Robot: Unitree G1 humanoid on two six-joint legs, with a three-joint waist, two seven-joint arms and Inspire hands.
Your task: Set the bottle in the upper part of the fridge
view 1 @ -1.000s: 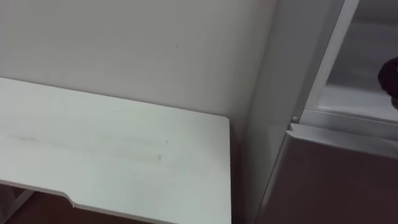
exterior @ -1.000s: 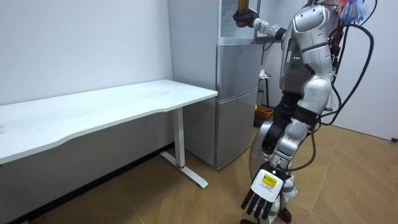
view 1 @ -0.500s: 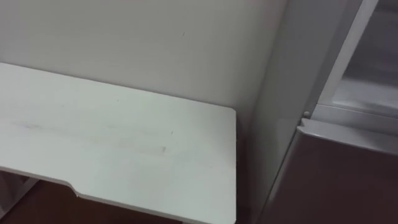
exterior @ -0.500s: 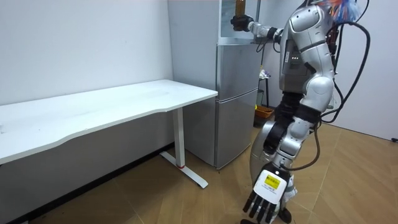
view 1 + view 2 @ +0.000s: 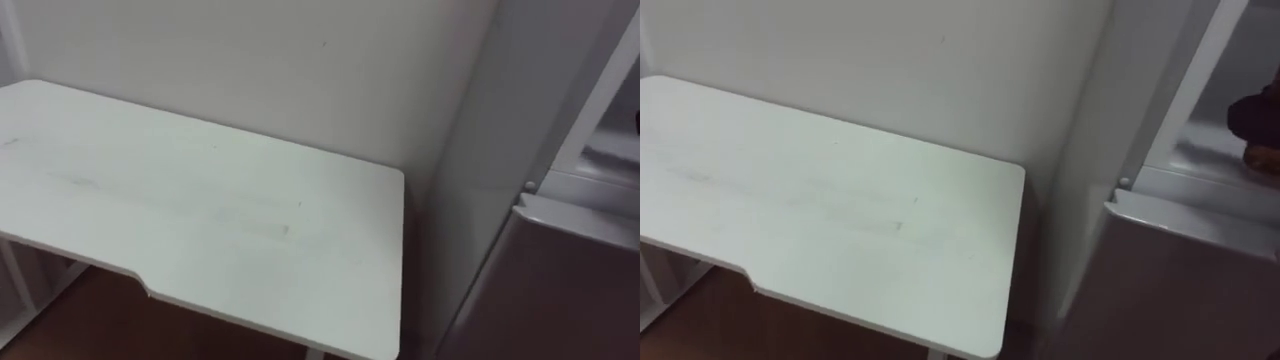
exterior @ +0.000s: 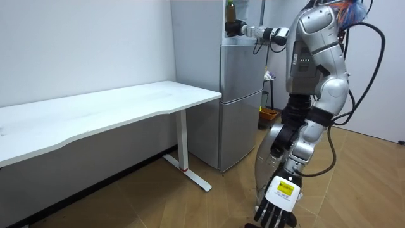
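Right hand [image 6: 236,28]: curled round the lower part of the bottle [image 6: 231,9].
Bottle: upright, rising above the hand, inside the upper fridge [image 5: 1195,150].
Upper fridge: open around the hand.
Table [image 5: 200,220]: left of the hand, beside the fridge.
Left hand [image 6: 278,201]: far below, fingers relaxed.

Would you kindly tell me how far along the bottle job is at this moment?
Done: the upper fridge compartment stands open, and the bottle is up at its opening. In hand: the right hand is curled round the bottle; the left hand hangs open, idle. Left: set the bottle on the shelf, let go and pull the arm out.
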